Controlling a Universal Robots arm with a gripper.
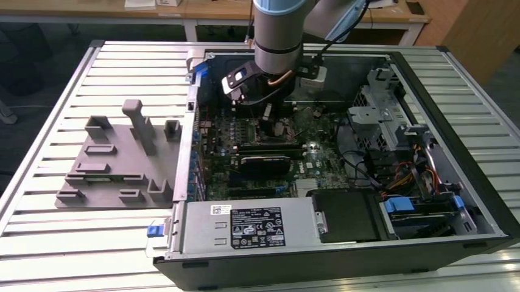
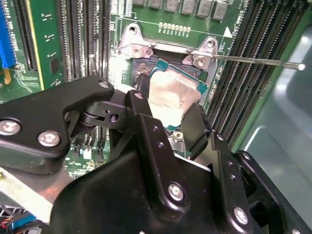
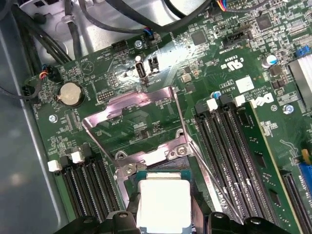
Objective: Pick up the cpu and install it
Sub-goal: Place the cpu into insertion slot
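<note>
Second wrist view: the pincer (image 2: 168, 109) is clasping the cpu (image 2: 171, 92) between its two black fingers (image 2: 141, 112), one finger pressing against each of two opposite edges. The chip is showing its shiny silver top to the camera, with its thin green rim peeking out along the far side. It is hanging right over the open socket, just short of the socket bracket (image 2: 132, 43) and its screws. I cannot tell whether its underside is touching the socket. A thin metal lever (image 2: 253, 60) is stretching from that bracket across the long memory slots (image 2: 239, 87) beside it.

In the first wrist view the cpu (image 3: 163, 202) is again sitting between the dark fingers. Just beyond it the hinged load plate (image 3: 127, 105) is standing swung open over the green motherboard (image 3: 122, 68). A round coin battery (image 3: 70, 93) is lying farther off on the board.

In the exterior view the arm (image 1: 281, 24) is reaching down into the open computer case (image 1: 479, 182), with the pincer low over the middle of the board. A grey fixture plate (image 1: 122, 164) is resting on the slatted table (image 1: 49, 231) at the exterior view's left of the case, well apart from the pincer.
</note>
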